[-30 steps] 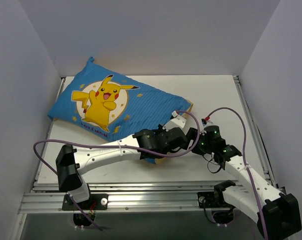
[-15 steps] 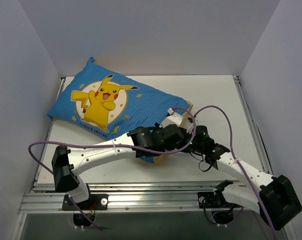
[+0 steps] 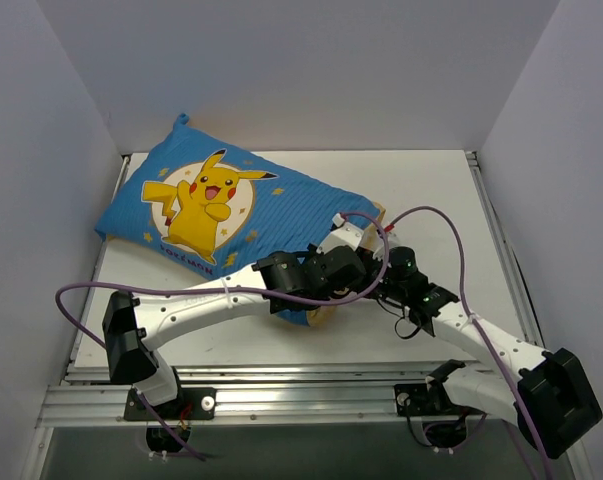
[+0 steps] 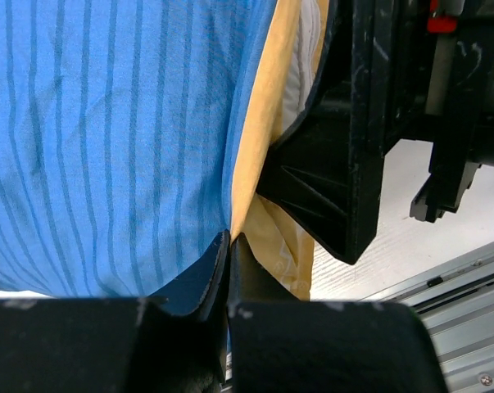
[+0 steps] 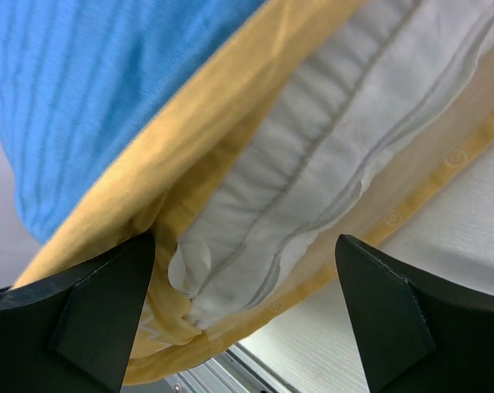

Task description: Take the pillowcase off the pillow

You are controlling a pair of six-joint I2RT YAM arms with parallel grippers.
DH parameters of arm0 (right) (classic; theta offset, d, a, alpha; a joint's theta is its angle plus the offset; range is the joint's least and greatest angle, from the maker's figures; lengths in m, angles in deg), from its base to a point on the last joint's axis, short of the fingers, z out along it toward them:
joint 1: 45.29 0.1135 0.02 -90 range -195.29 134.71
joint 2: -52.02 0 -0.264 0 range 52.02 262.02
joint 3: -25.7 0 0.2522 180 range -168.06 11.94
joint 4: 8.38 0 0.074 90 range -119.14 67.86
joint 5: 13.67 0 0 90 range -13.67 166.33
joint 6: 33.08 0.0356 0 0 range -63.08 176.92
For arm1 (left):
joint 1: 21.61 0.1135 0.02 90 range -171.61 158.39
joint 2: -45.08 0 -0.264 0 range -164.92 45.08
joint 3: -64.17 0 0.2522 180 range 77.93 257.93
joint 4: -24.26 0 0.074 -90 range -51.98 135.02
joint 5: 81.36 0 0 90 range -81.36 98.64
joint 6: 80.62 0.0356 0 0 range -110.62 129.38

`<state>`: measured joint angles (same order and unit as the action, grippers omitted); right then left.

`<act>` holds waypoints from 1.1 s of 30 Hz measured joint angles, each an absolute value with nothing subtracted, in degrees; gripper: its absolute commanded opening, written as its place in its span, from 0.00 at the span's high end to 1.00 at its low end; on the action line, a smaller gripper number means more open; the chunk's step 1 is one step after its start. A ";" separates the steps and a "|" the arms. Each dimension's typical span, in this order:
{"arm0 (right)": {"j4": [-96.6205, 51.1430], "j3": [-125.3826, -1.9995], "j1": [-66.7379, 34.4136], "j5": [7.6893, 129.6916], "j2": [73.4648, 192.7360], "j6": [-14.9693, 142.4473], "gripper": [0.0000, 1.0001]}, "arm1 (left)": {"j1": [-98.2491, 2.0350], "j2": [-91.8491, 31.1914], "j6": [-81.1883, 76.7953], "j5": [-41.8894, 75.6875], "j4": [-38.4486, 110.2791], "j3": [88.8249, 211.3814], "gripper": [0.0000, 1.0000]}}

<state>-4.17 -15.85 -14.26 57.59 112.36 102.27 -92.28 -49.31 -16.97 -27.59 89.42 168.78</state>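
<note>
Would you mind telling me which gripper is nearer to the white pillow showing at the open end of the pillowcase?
Right. The right gripper straddles the pillow, open; the left gripper pinches the pillowcase hem beside it.

The top camera looks down from high behind the table's near edge and takes in the whole surface, while both wrist cameras sit pressed close to the pillowcase, each facing its open, yellow-lined end, the only spot all 3 views share.
</note>
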 measured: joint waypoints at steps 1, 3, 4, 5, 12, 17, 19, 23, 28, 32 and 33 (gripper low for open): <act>-3.99 -15.37 -14.15 57.59 112.40 102.51 0.13 | -92.24 -49.31 -17.03 -27.55 89.46 168.78 0.98; -4.01 -14.30 -14.07 57.94 111.83 102.83 0.13 | -92.02 -49.31 -17.16 -27.46 89.61 168.78 0.98; -4.43 -13.84 -14.07 58.16 111.07 102.99 0.13 | -91.84 -49.27 -17.27 -27.46 89.66 168.78 0.98; -5.15 -13.29 -14.07 58.55 109.62 103.03 0.13 | -91.63 -49.25 -17.40 -27.48 89.72 168.78 0.98; -9.19 -12.61 -14.07 60.54 100.97 103.32 0.18 | -90.82 -48.26 -18.56 -27.44 90.99 169.18 0.98; -10.61 -11.52 -14.07 61.85 102.69 103.40 0.21 | -90.82 -47.61 -18.71 -27.11 91.58 171.82 0.98; -10.44 -11.15 -14.07 61.89 104.64 103.40 0.22 | -90.82 -47.19 -18.71 -27.00 91.60 172.80 0.98; -8.58 -11.00 -14.07 61.33 108.25 103.40 0.21 | -90.82 -45.38 -18.69 -26.85 91.49 173.04 0.98; -7.66 -12.68 -14.07 60.28 109.91 103.34 0.20 | -90.82 -44.61 -18.71 -26.85 91.54 173.04 0.98; -7.90 -16.63 -14.07 59.86 109.41 103.14 0.19 | -90.82 -44.61 -18.82 -26.74 91.51 172.98 0.98; -7.88 -17.62 -14.04 59.69 109.19 103.12 0.18 | -90.82 -44.61 -18.89 -26.63 91.49 172.94 0.98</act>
<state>-7.88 -17.62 -14.04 59.69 109.19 103.12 -90.82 -44.61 -18.89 -26.63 91.49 172.94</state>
